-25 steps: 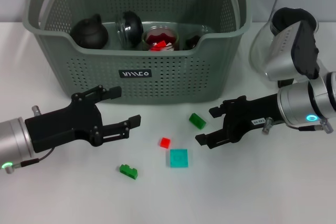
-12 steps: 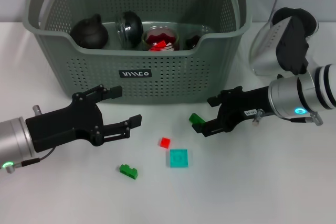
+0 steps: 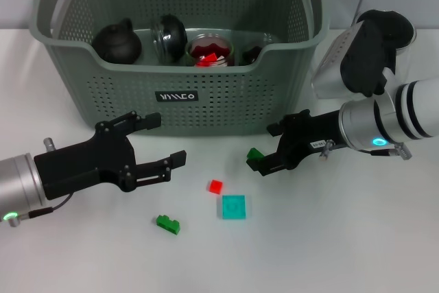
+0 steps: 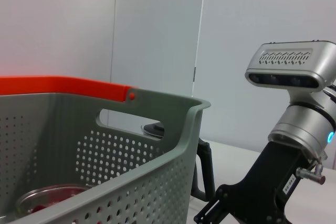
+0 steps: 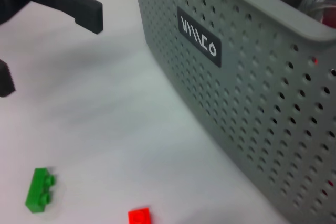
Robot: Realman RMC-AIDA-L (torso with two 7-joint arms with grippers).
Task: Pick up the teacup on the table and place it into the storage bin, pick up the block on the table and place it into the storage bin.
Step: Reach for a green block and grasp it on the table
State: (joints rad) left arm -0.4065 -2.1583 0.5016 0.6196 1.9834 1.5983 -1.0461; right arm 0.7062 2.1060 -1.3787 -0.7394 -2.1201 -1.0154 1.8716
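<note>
On the white surface (image 3: 329,252) near the storage bin (image 3: 182,104), my right claw (image 3: 269,161) has slid left onto the dark green block (image 3: 254,154), jaws open around it, grasp next; my left claw (image 3: 156,143) waits open, empty.

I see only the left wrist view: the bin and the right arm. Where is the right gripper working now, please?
Observer: The right gripper is low over the table in front of the storage bin, open around a dark green block.
Operator: Are other blocks lying on the table?
Observer: Yes, three: a red block, a teal block and a green block.
Operator: And the left gripper?
Observer: The left gripper hovers open, holding nothing, before the bin's left half.
</note>
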